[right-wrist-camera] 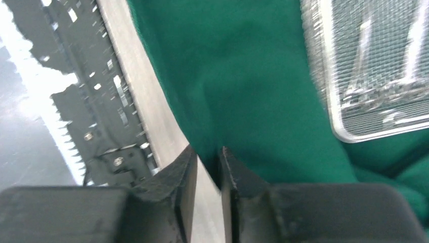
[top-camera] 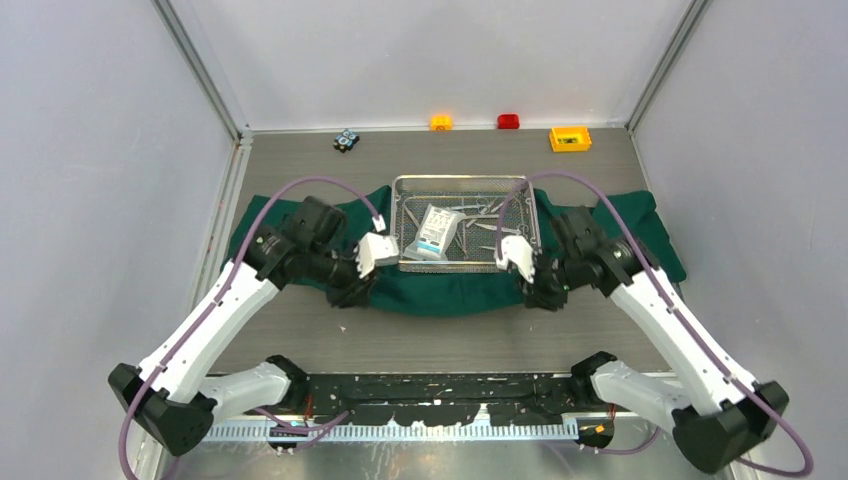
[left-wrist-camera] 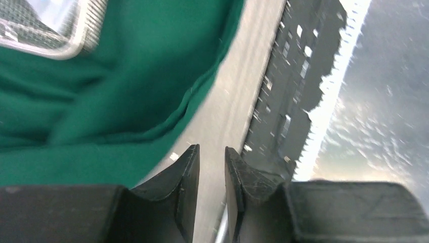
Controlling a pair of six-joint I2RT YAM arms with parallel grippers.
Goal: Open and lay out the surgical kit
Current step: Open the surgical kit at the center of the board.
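Mesh tray point(top-camera: 465, 179) atop dark green drape point(top-camera: 450, 290)

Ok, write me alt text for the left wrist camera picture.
Two black fingers, slightly apart, point at the table just beside the edge of a dark green drape. A corner of the steel mesh tray shows top left.

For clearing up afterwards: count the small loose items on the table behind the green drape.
4. A black-and-blue piece furthest left, an orange block and a red block side by side mid-table, a yellow box furthest right. The drape could hide others.
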